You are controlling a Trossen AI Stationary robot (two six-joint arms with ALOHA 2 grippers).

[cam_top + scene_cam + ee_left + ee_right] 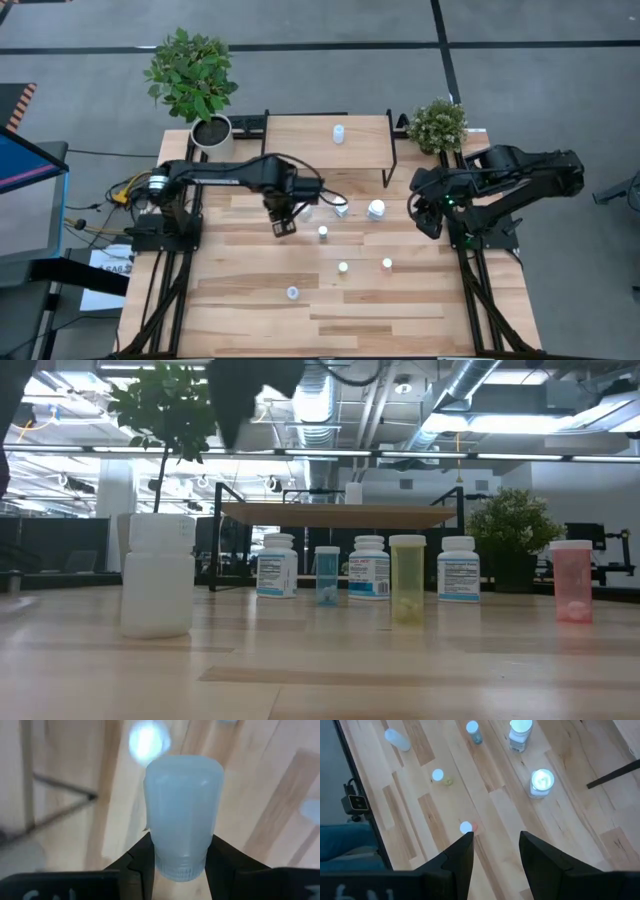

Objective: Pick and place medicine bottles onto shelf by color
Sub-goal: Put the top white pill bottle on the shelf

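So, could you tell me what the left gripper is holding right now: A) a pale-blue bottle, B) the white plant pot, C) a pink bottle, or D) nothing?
A: in the left wrist view the left gripper has its fingers closed on the sides of a pale-blue bottle above the table.

A large light-wood plank tabletop point(400, 310) is sitting on a grey concrete floor point(540, 60) that dark lines are crossing. A leafy green plant in a white pot point(193, 78) is standing at one far corner of the table, and a smaller pale-green bushy plant point(437, 124) is standing at the other. Yellow and black cables point(110, 200) are trailing off the table's edge beside a white paper sheet point(105, 270). In the low view, silver ceiling ducts point(470, 385) and long strip lights point(120, 450) are running overhead across a bright, open hall.
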